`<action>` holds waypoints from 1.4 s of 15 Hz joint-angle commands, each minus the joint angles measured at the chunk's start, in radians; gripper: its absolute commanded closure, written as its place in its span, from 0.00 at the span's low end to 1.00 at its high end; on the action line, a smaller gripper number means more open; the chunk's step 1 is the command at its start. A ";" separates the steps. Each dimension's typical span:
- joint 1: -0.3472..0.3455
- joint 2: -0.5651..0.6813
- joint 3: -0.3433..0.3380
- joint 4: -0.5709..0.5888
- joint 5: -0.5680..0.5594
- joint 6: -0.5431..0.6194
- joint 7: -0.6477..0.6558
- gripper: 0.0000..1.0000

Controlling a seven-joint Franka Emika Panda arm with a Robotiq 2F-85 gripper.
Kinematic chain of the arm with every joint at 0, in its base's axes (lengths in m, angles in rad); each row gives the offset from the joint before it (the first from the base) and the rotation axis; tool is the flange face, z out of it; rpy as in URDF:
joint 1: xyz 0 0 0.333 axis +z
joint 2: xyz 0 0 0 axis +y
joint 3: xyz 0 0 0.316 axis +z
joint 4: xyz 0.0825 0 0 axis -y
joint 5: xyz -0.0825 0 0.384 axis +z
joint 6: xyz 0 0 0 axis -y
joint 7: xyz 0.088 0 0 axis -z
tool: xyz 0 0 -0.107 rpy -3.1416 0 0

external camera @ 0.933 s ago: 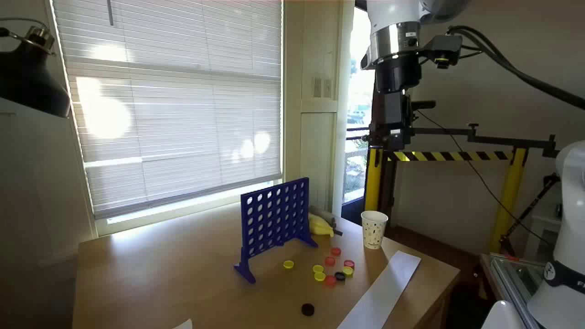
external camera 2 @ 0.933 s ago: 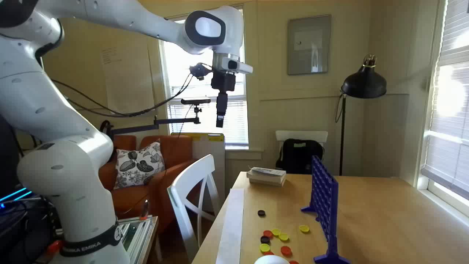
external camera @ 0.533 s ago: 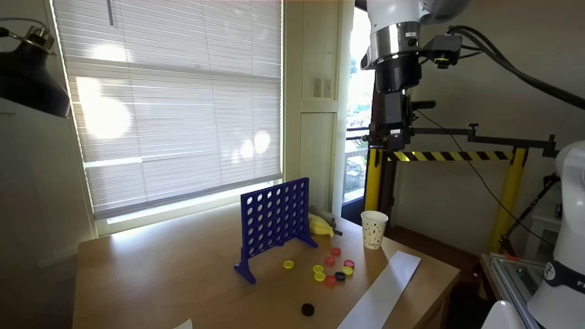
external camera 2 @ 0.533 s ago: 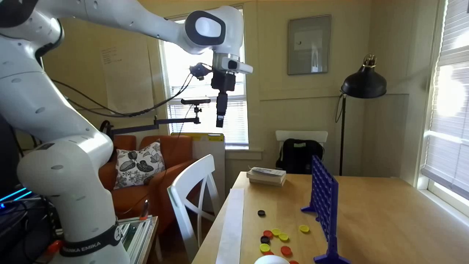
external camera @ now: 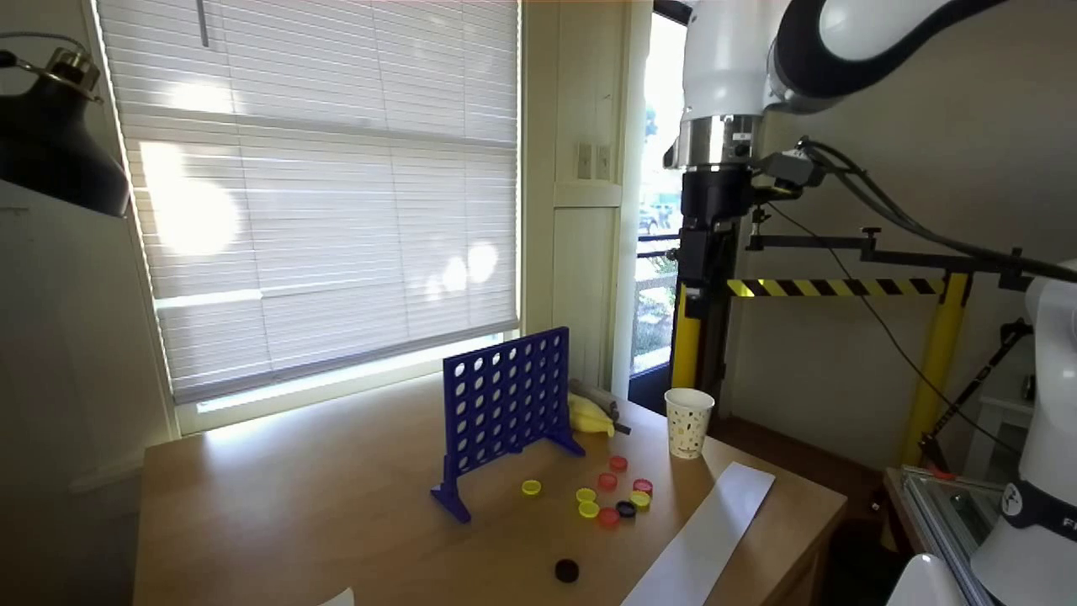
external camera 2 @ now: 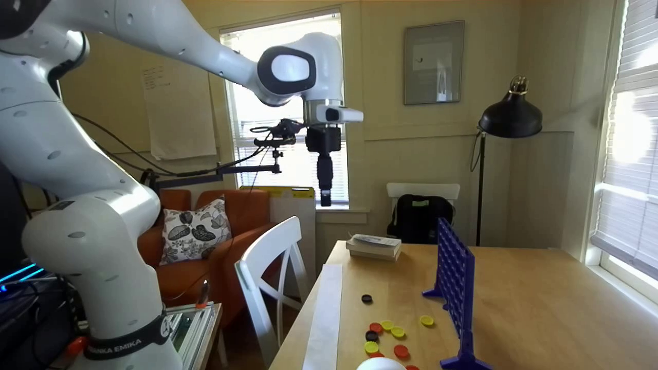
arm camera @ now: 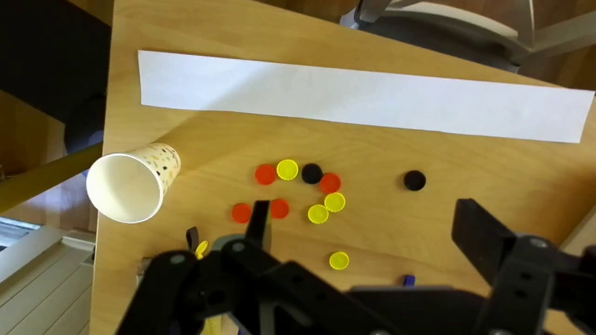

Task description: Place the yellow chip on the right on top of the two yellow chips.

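Observation:
Two yellow chips (arm camera: 318, 214) lie flat side by side, touching, on the wooden table; they also show in both exterior views (external camera: 588, 510) (external camera 2: 398, 332). A single yellow chip (arm camera: 339, 260) lies apart, near the blue grid frame; in an exterior view it is the rightmost chip (external camera 2: 426, 320). A further yellow chip (arm camera: 287, 170) lies between a red and a black chip; in an exterior view it is the rightmost yellow one (external camera: 639, 500). My gripper (arm camera: 365, 204) is open with nothing between its fingers, pointing down high above the table in both exterior views (external camera: 694, 307) (external camera 2: 326, 200).
The blue grid frame (external camera: 506, 400) stands upright by the chips. Several red chips (arm camera: 279, 208) and two black chips (arm camera: 414, 180) lie around. A paper cup (arm camera: 128, 186) stands at the table end. A white paper strip (arm camera: 363, 95) runs along one edge. Books (external camera 2: 374, 247) lie at the far end.
The arm and gripper have moved down, slightly left in one exterior view and slightly right in another. The chips, frame and cup have not moved.

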 commanded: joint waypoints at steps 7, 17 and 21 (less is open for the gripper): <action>-0.012 -0.019 -0.100 -0.270 0.019 0.401 -0.157 0.00; -0.016 0.041 -0.141 -0.328 0.016 0.498 -0.257 0.00; -0.041 0.051 -0.118 -0.328 -0.018 0.516 -0.205 0.00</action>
